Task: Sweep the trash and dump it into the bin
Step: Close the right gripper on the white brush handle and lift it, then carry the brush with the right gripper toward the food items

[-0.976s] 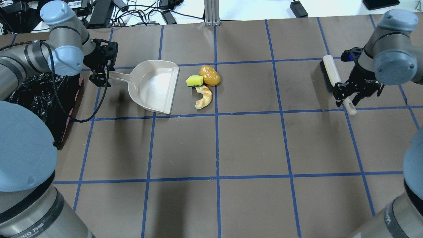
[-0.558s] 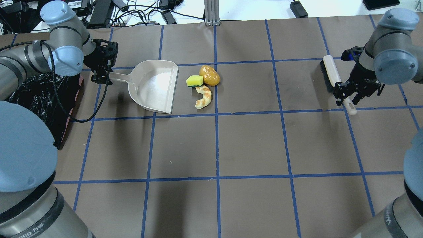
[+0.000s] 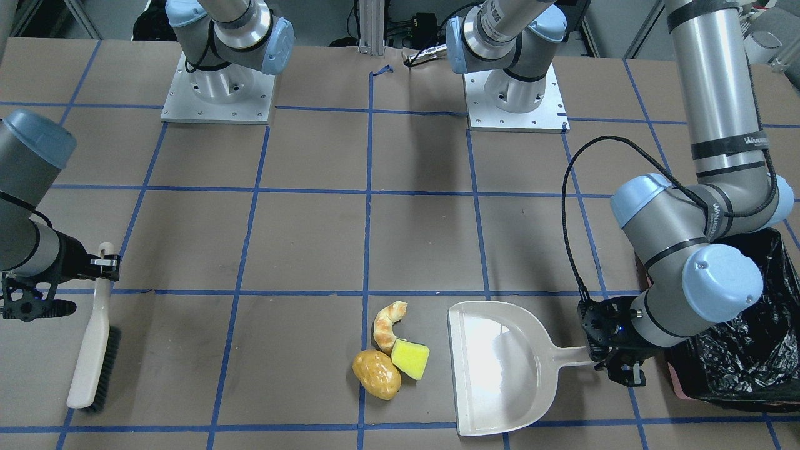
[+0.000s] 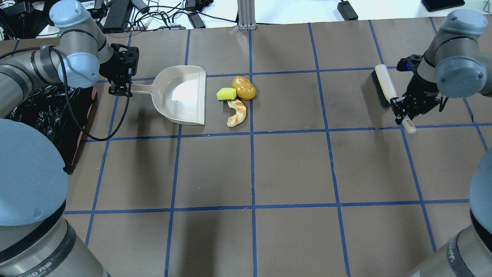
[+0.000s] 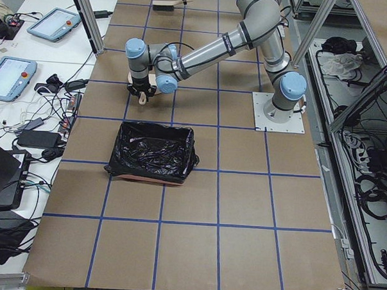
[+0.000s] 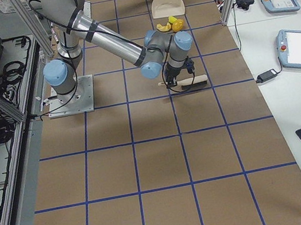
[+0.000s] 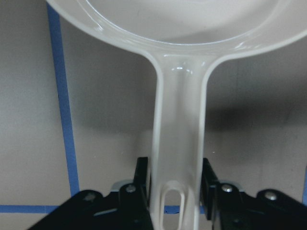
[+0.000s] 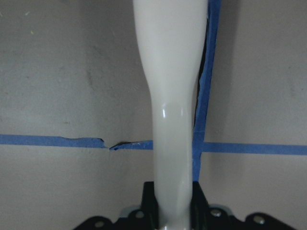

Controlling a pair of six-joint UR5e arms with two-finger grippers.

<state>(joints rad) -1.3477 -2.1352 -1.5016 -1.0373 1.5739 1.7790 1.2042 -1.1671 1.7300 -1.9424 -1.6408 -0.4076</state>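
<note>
We see the left gripper (image 4: 120, 91) pinching the end of the handle of the cream plastic dustpan (image 4: 183, 96). In the left wrist view its two black fingers (image 7: 141, 176) press against either side of the handle, beside the hanging slot. The dustpan's straight open lip faces the trash, which lies just beyond it on the brown paper table (image 4: 292, 165) crossed with blue tape lines.

There we find a yellow sponge with a green backing (image 4: 226, 94) nearest the lip, a small gap between them. A brown potato (image 4: 243, 87) sits against the sponge on the side away from the dustpan. A pale curved croissant (image 4: 236, 112) lies against the sponge on the robot's side.

The bin lined with a black plastic bag (image 3: 744, 350) stands on the table on the robot's left, just beside the left arm's wrist.

Well apart from the trash, on the robot's right, the right gripper (image 4: 408, 111) is clamped on the handle of the white-handled brush with black bristles (image 4: 384, 85). It grips near the handle's end, so the rounded tip pokes out past the gripper. In the right wrist view the handle runs straight between the closed jaws.
</note>
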